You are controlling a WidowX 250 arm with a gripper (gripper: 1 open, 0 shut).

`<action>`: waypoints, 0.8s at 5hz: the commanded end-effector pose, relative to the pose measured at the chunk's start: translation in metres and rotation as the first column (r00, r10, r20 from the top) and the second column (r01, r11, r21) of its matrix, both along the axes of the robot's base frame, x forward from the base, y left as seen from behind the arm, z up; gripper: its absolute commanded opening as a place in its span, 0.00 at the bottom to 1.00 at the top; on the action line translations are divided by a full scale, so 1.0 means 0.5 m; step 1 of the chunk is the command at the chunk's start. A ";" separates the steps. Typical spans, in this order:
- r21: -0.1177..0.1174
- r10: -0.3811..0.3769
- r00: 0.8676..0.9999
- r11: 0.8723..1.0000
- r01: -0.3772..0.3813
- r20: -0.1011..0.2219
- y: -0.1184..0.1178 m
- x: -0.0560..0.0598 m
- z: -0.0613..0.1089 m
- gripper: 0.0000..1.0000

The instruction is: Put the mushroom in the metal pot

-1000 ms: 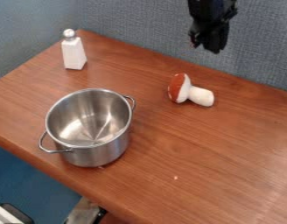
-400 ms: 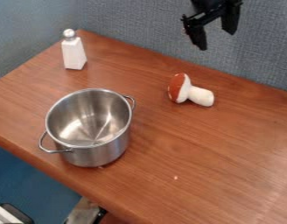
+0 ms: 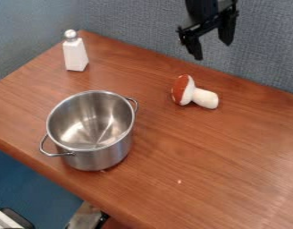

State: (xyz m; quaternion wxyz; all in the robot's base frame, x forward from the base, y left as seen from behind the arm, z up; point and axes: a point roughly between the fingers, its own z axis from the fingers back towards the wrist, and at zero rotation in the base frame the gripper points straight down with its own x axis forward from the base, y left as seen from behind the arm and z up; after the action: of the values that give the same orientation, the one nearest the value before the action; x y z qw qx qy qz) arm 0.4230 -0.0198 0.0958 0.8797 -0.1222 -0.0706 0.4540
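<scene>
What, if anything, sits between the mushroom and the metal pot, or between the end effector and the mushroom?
Nothing visible. Bare wood separates the mushroom from the metal pot. The open end effector hangs above, with clear air below. The white bottle stands far aside.

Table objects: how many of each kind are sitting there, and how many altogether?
Metal pot: 1
Toy mushroom: 1
White bottle: 1
Total: 3

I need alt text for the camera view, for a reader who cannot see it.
An open black gripper hangs above a wooden table. A toy mushroom lies on its side there, apart from an empty metal pot; a white bottle stands far left.
</scene>
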 end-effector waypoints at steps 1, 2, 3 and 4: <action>0.037 -0.006 1.000 0.999 0.005 0.004 0.007 -0.002 -0.002 1.00; 0.072 0.002 1.000 0.997 0.000 -0.029 0.022 -0.008 -0.034 1.00; 0.098 0.005 0.998 0.995 0.001 -0.059 0.039 -0.015 -0.063 1.00; 0.093 -0.020 0.999 0.995 0.025 -0.044 0.045 -0.028 -0.096 1.00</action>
State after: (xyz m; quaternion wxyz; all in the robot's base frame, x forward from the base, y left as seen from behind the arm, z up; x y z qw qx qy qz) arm 0.4098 -0.0054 0.0371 0.8929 -0.0673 -0.0595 0.4412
